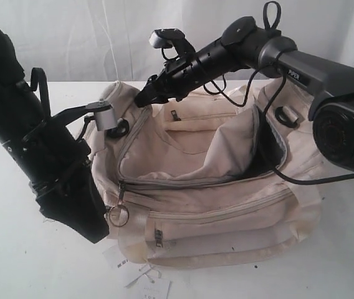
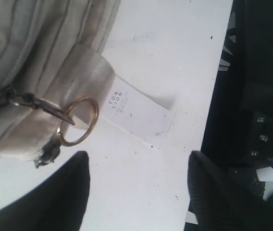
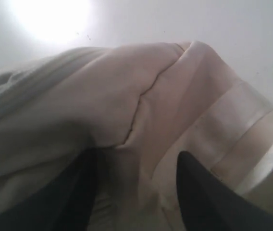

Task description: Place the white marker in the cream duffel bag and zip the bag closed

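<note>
Left hand (image 2: 139, 156) spread, empty | right hand (image 3: 136, 154) spread at cream duffel bag (image 1: 227, 215)

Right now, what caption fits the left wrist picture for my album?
Open left jaws hang near the gold ring on the cream duffel bag's zipper, beside a paper tag.

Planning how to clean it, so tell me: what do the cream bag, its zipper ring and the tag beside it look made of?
Cream duffel bag: soft woven fabric, matte, creased and slumping. Ring: metal, likely brass-toned, shiny glint. Hang tag: flat white paper or card, printed.
</note>
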